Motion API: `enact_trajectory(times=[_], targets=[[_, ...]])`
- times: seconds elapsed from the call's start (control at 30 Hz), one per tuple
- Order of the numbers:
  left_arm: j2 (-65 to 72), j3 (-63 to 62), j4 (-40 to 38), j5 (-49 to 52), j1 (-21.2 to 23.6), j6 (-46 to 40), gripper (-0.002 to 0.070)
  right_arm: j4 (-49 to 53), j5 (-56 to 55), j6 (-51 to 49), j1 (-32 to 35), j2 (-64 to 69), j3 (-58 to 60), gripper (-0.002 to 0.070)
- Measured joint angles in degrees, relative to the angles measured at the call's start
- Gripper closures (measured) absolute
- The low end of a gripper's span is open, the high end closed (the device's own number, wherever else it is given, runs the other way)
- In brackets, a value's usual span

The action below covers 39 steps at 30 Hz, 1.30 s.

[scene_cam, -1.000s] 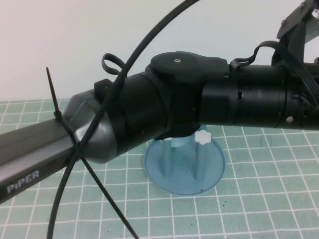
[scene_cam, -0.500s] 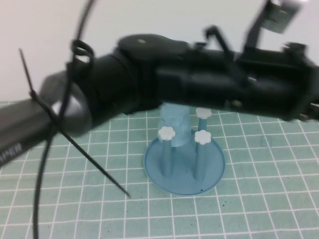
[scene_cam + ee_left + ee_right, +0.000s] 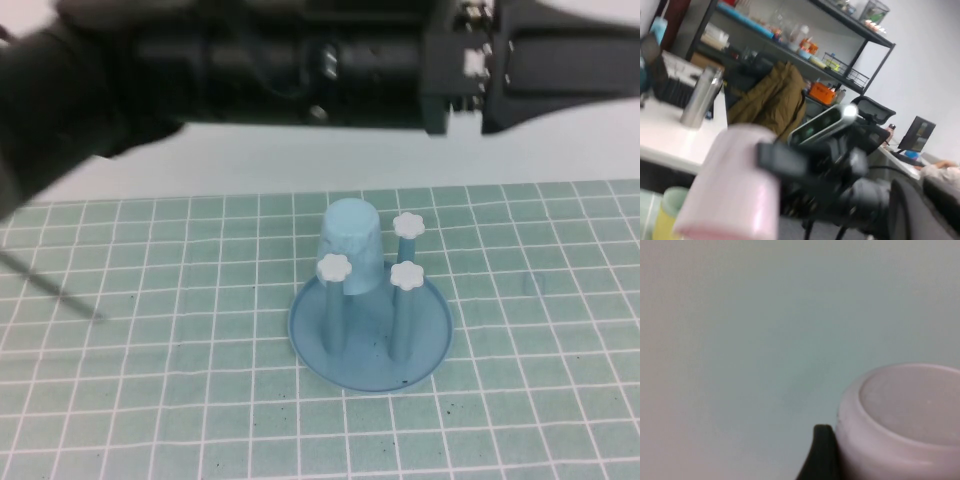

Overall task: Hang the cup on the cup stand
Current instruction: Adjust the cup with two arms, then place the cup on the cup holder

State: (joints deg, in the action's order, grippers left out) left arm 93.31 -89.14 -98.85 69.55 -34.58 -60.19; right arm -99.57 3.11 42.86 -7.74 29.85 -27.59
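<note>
1. Holding the cup (image 3: 905, 415) up in the air looks like the job of the left gripper. One black finger (image 3: 821, 452) of the right gripper touches the cup's side, near its flat bottom, but that gripper is open and not squeezing the pink cup.
2. The left gripper is up high too, close by, because its camera sees the pink cup (image 3: 735, 185) very big. It is nearly closed.
3. The left arm reaches across the top of the high view, well above the cup stand (image 3: 430, 345). The cup probably has to be carried over a peg and turned upside down, so it is kept high for now.
4. A light blue cup (image 3: 352, 245) sits upside down over one peg at the back of the stand. Three white flower knobs (image 3: 408, 225) are bare, so there is room for the pink one.
5. The stand rests on a green mat (image 3: 150, 400) with white squares. Behind it is a plain white wall.
6. The room has dark shelves (image 3: 790, 45) full of things, a brown coat (image 3: 775, 100) and a silver bottle (image 3: 700, 97).
</note>
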Motion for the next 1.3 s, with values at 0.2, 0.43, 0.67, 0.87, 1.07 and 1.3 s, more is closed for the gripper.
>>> enact_trajectory(times=[0.2, 0.43, 0.67, 0.87, 1.07, 1.3], targets=[[-8.10, 0.00, 3.30, -3.26, 0.56, -0.91, 0.0669, 0.00, 3.58, 5.35, 0.00, 0.00, -0.10, 0.0076], [-21.21, 0.00, 24.28, -18.99, 0.56, 2.75, 0.0677, 0.00, 7.24, 13.45, 0.00, 0.00, -0.10, 0.0076], [-34.15, 7.42, 41.76, -41.98, 0.56, 8.81, 0.0677, 0.05, 7.02, 24.50, 0.00, 0.00, -0.10, 0.0076], [-43.88, 26.88, 50.22, -57.10, 0.56, 9.59, 0.0677, 0.05, 10.76, 43.79, 0.00, 0.00, -0.10, 0.0076], [-53.31, 46.57, 50.92, -72.43, 0.56, 8.53, 0.0676, 0.27, 15.63, 56.58, 0.00, 0.86, -0.10, 0.0076], [-60.93, 60.58, 44.21, -91.51, 0.56, 2.16, 0.0676, 0.99, 21.75, 59.11, 0.00, 11.35, -3.09, 0.0077]])
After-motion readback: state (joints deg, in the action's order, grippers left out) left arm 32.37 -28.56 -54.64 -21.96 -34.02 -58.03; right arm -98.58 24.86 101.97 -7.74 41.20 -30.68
